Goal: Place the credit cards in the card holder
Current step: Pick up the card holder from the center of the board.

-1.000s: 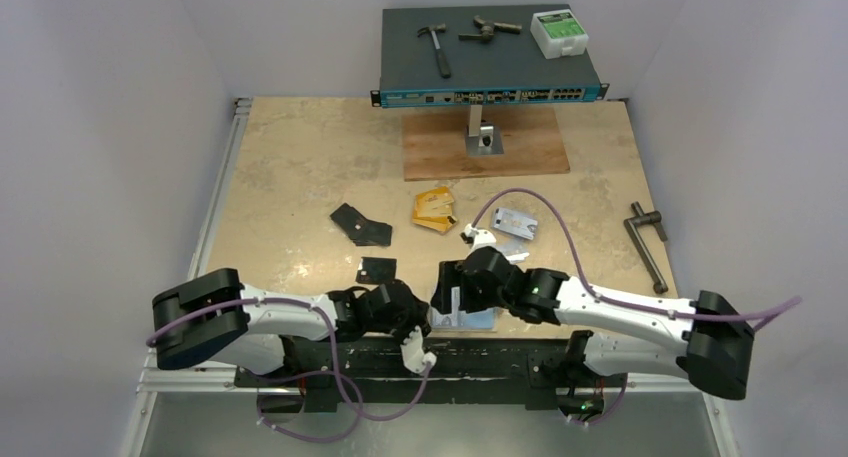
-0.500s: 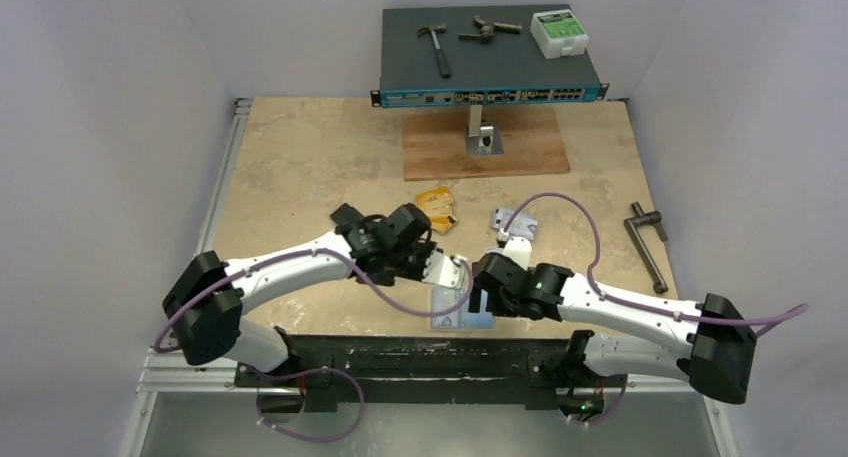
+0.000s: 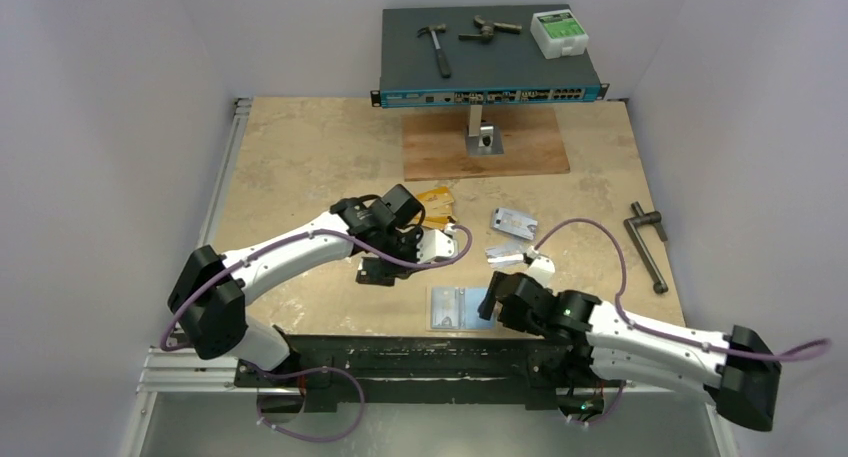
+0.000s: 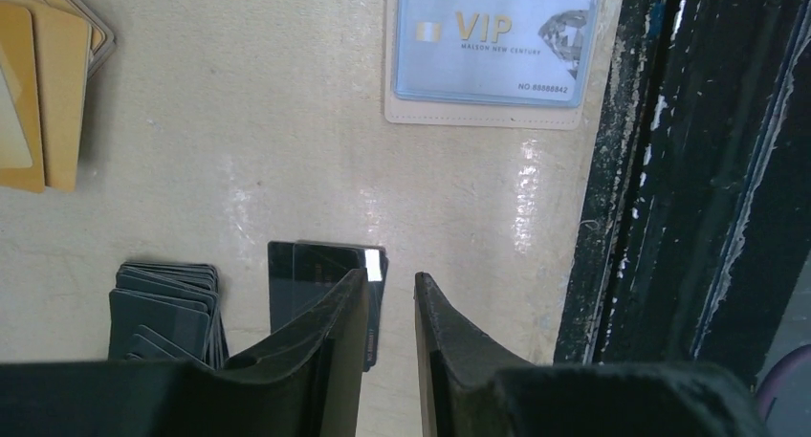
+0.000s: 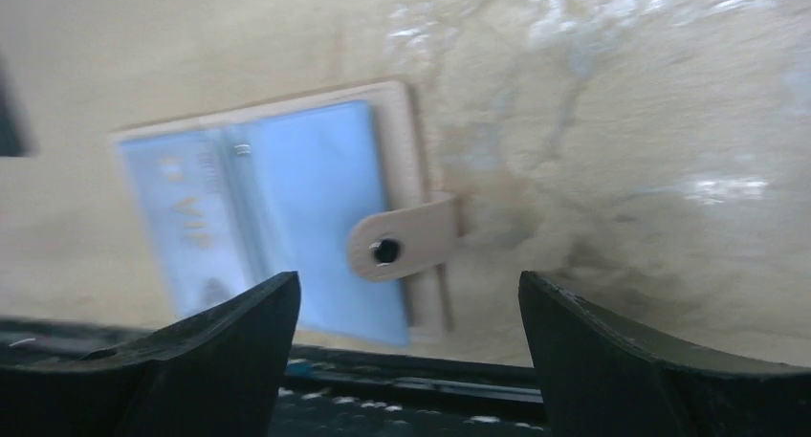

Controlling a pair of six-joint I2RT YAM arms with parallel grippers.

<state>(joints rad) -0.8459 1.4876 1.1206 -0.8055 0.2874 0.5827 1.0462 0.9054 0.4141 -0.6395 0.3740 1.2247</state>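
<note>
- The right tool [image 5: 406, 284] hangs low over the near edge of the counter [image 3: 300, 157]. Its fingers are spread wide with nothing between them. Its arm lies stretched low from the right, with the wrist turned toward the middle.
- Just ahead of and below that tool lies the card holder [image 5: 400, 141], open and flat. Its snap tab [image 5: 402, 246] is folded inward, and a pale-blue VIP card [image 4: 490, 40] already sits in one clear pocket.
- The holder looks soft and light, so it will probably slide or fold when a card is pushed in. Pinning its beige border or the tab seems the safest hold.
- The left tool [image 4: 390, 279] is farther in. Its fingers stand close together with a narrow slit between them, gripping nothing. Its arm reaches out from the left across the middle, with the wrist tipped down at the counter.
- Right at its fingertips lies a black square piece [image 4: 325, 274], and a fanned pile of black cards [image 4: 167, 308] lies to that tool's left.
- Ahead and a little to the right of that tool, the gold cards [image 4: 43, 83] lie in a fanned pile. The silver cards [image 3: 513, 222] lie apart, beyond the right tool.
- The cards look thin, stiff, light and slick, and they lie flat, so there is little for a finger to get under. An overhanging edge of the top card in a pile seems the best place to pinch.
</note>
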